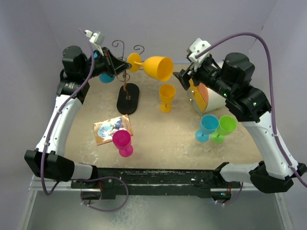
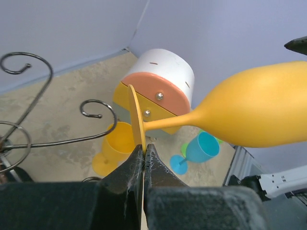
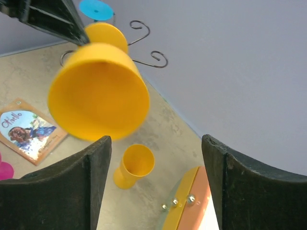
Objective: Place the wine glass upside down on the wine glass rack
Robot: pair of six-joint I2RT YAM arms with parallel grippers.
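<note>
Two tools: left tool (image 2: pixel 144 154) pinches the wine glass (image 2: pixel 249 112) foot's edge (glass sideways, near rack (image 1: pixel 128 98)); right tool (image 3: pixel 156 143) gapes, clear.

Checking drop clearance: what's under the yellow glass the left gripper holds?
Mostly bare table, with a second yellow glass standing upright roughly below the bowl. In the top view the held glass hides the table patch right behind it.

Pale lavender walls (image 1: pixel 38 24), mottled beige tabletop (image 1: pixel 168 139)
</note>
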